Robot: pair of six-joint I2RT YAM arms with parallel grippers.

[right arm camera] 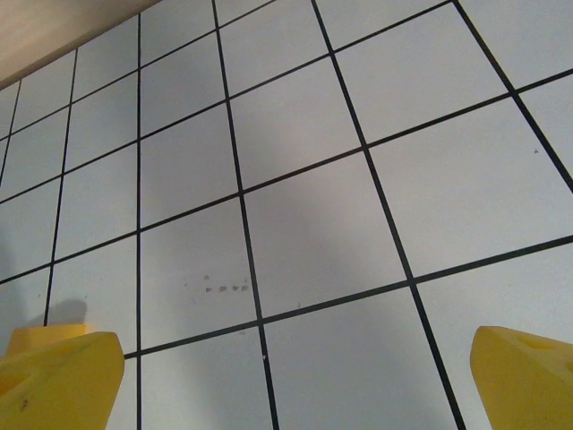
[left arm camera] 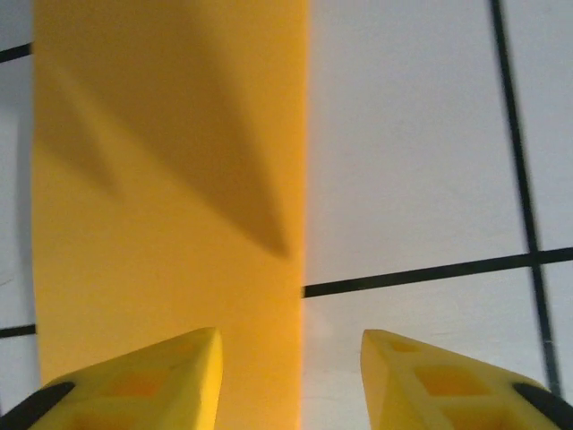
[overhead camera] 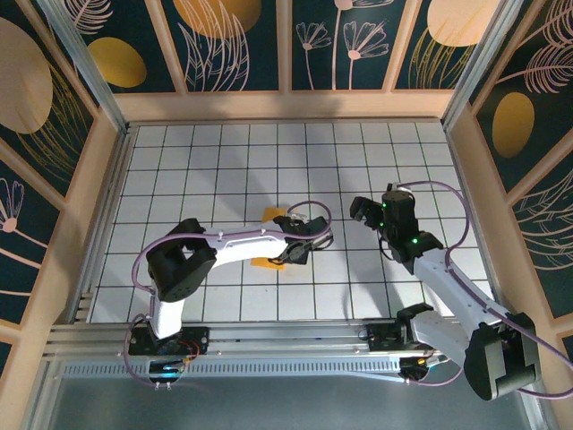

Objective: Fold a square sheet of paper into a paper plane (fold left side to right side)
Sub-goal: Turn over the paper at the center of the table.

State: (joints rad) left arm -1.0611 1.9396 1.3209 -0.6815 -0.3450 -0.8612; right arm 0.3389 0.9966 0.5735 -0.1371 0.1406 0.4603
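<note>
At the middle of the bench point(overhead camera: 224, 152), the sheet of paper point(left arm camera: 170, 179) is laid flat as a narrow strip under the left gripper point(left arm camera: 291, 345), whose jaws are parted on nothing, while the right gripper point(right arm camera: 295, 345) is spread wide over bare tiles. The fold could be sprung open or dragged askew if caught by a finger. No container is seen.

Left white-and-black arm point(overhead camera: 242, 244) stretched low to the right, elbow bent; left yellow-fingered gripper point(left arm camera: 288, 345) aimed down, jaws partly parted. Right white-and-black arm point(overhead camera: 448, 287) angled up-left; right yellow-fingered gripper point(right arm camera: 286, 354) jaws spread wide.
</note>
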